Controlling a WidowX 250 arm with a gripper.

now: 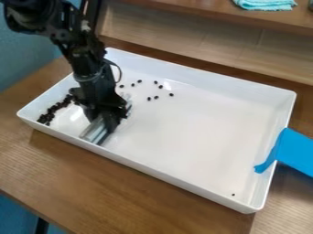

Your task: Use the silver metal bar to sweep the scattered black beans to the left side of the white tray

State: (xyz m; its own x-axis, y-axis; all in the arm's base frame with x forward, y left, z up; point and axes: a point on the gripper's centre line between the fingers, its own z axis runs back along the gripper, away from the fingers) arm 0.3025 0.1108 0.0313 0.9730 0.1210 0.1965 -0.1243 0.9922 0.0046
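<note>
Claw low in white tray — closed on silvery bar, dark beads clustered just beside it, more scattered nearby.

We look down at a slant from a fixed camera, fairly near, facing the white tray and shelf.

From here I'd say the widest open way is over the middle and right of the white tray, its walls standing all round. The arm and gripper block the left part, with a silvery bar at the gripper. Black beans lie beyond them, clustered far left, scattered upper middle. A blue strip crosses the right rim.
</note>
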